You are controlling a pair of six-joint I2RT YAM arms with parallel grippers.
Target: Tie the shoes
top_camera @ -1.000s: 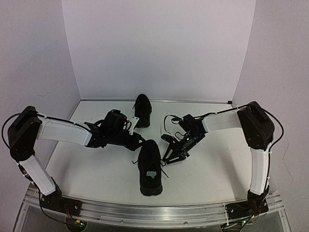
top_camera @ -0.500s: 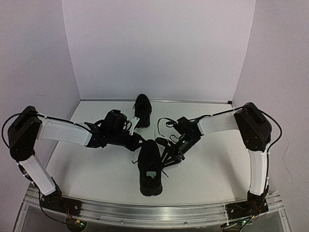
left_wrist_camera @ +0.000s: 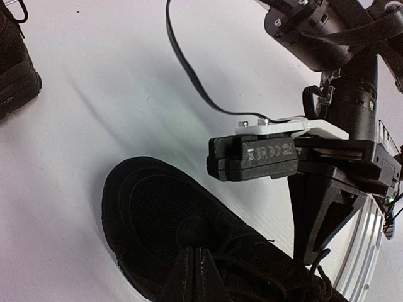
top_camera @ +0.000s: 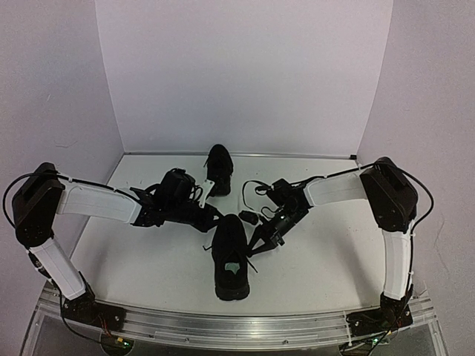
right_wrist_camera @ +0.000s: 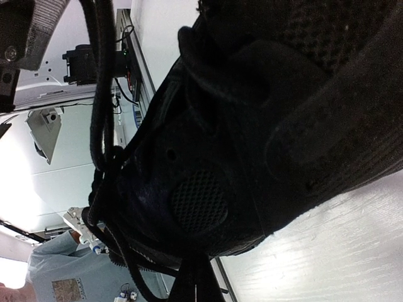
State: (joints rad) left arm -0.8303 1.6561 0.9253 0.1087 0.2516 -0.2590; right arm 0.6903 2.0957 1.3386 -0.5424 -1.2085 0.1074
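Two fully closed grippers crowd near shoe (top_camera: 230, 259) at centre of white table (top_camera: 148, 259), left gripper (top_camera: 213, 220) at its 11 o'clock, right gripper (top_camera: 258, 246) at its 2 o'clock, hold on anything not discernible; long axis 12-to-6 o'clock, toe to 12; far shoe (top_camera: 219, 169) beyond at 12 o'clock.

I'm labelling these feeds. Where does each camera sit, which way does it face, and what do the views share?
Top external: above and behind the bases, looking down at the table, left gripper, right gripper, near shoe and far shoe.
Left wrist: on the left arm, facing over the near shoe toward the right gripper; own fingertips at bottom.
Right wrist: close against the near shoe's side; own fingertips at bottom.
Shared: the near shoe shows in all three.
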